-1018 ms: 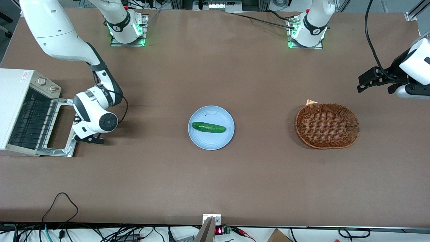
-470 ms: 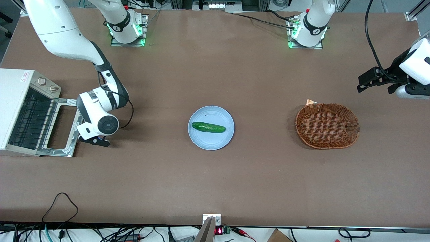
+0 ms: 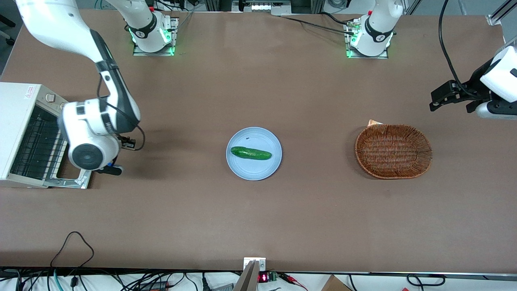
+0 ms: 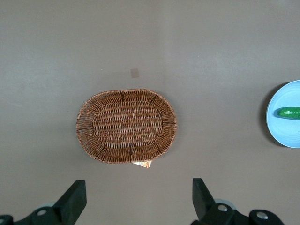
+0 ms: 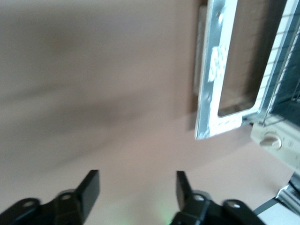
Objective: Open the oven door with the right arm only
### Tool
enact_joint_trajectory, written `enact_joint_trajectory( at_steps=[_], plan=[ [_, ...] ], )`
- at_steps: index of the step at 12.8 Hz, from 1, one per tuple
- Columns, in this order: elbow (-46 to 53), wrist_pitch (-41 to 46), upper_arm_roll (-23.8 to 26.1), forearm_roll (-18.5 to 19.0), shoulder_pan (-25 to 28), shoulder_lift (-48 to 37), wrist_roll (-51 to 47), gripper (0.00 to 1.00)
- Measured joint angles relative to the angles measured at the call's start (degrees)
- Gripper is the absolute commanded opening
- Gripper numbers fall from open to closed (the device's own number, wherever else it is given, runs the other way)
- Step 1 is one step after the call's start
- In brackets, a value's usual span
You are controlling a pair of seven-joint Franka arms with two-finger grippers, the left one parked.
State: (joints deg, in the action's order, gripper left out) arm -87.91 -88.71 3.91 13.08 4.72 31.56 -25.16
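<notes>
The white toaster oven (image 3: 18, 101) stands at the working arm's end of the table. Its oven door (image 3: 66, 183) lies swung down flat on the table in front of the oven, and the wire rack (image 3: 36, 141) shows inside. My right arm's wrist (image 3: 87, 141) hangs above the door and hides most of it. My gripper (image 3: 108, 170) peeks out beneath the wrist. In the right wrist view the gripper (image 5: 136, 180) is open and empty above bare table, apart from the door's silver frame (image 5: 216, 70).
A light blue plate (image 3: 266, 169) with a green cucumber (image 3: 251, 153) sits mid-table. A brown wicker basket (image 3: 393, 150) lies toward the parked arm's end; it also shows in the left wrist view (image 4: 126, 125).
My right arm has risen from beside the door's handle edge and swung over the door, so the wrist looks larger and covers more of it. The door has stayed flat.
</notes>
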Motion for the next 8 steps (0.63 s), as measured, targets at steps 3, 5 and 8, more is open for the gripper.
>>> enact_joint_trajectory(
  at_steps=[3, 5, 8],
  plan=[
    [7.02, 7.88, -0.25, -7.76, -1.35, -0.19, 3.36, 0.99],
    [9.48, 10.67, -0.30, -11.66, -3.08, -1.54, 4.97, 0.99],
    [10.40, 10.39, -0.34, -14.88, -5.76, -5.89, 6.85, 0.99]
  ],
)
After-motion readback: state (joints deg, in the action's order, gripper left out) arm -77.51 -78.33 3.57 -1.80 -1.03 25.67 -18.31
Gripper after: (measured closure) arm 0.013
